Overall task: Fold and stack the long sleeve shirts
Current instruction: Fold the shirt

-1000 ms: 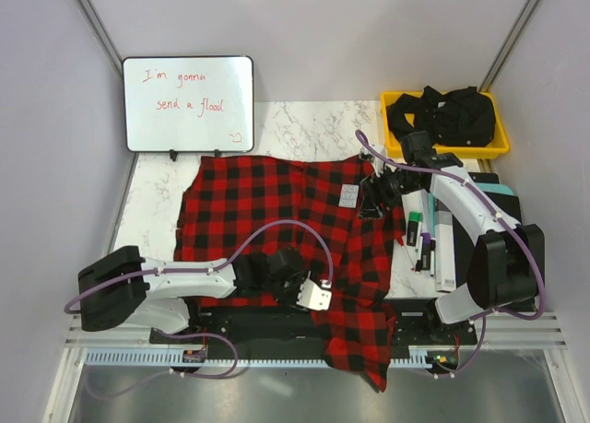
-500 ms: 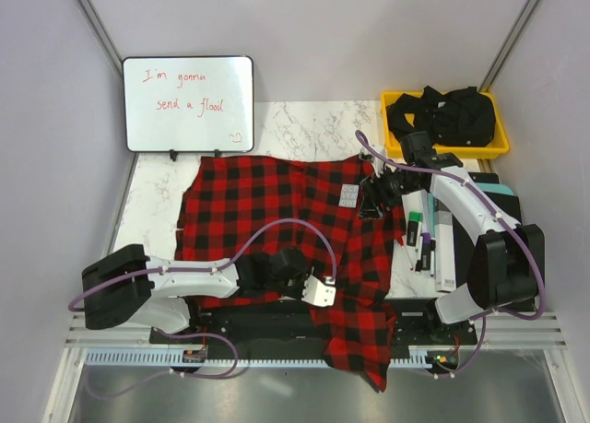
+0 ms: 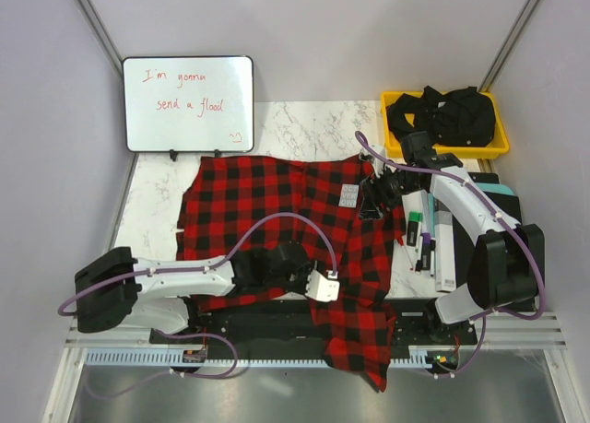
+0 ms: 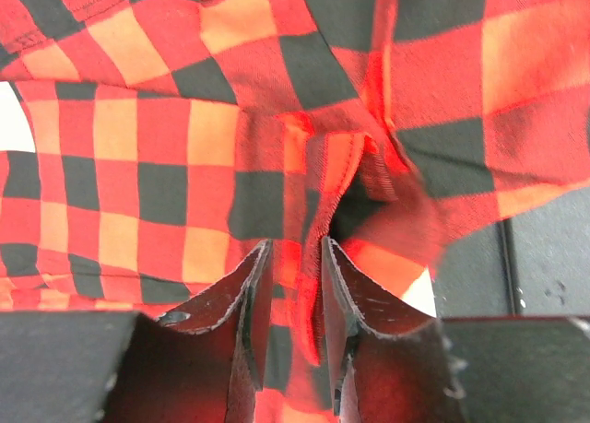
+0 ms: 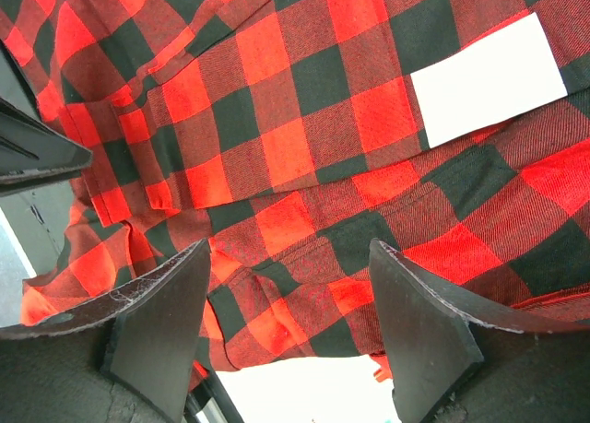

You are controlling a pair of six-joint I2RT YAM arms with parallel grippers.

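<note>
Shirt (image 3: pixel 277 206) lies spread on the surface (image 3: pixel 304 128), its near part hidden under the left arm. Left fingers (image 4: pixel 241 296) are parted around a fold of it; right fingers (image 5: pixel 157 322) are spread above its tag (image 5: pixel 489 77). Whiteboard (image 3: pixel 188 103) reads "I'm gonna send a flood".

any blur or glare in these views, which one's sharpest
Left wrist: the shirt is crisp on the left but smeared right of the fold between the parted left fingers. Right wrist: weave sharp, white label nearly blown out. Top external: even light, whiteboard readable, no glare.
</note>
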